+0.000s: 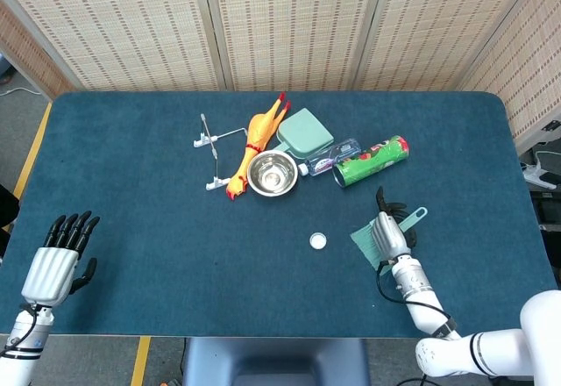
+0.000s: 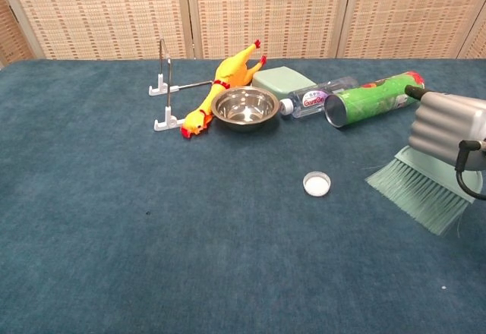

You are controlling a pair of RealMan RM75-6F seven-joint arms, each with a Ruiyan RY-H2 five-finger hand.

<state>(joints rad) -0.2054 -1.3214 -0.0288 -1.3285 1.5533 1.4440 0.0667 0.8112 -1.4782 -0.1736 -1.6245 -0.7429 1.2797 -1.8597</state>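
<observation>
The left hand (image 1: 54, 263) hangs at the table's near left edge with its fingers apart, holding nothing. A small white cap (image 2: 317, 183) lies alone on the blue table (image 2: 114, 220). Just right of it, the right hand (image 1: 387, 232) grips a green hand brush (image 2: 421, 186), bristles on the cloth. It looks like a sweeping step; next the brush needs to come back behind the cap.

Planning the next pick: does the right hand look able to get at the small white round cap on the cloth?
Probably yes: the white cap lies alone on bare cloth left of the right hand, though that hand grips the green brush.
</observation>
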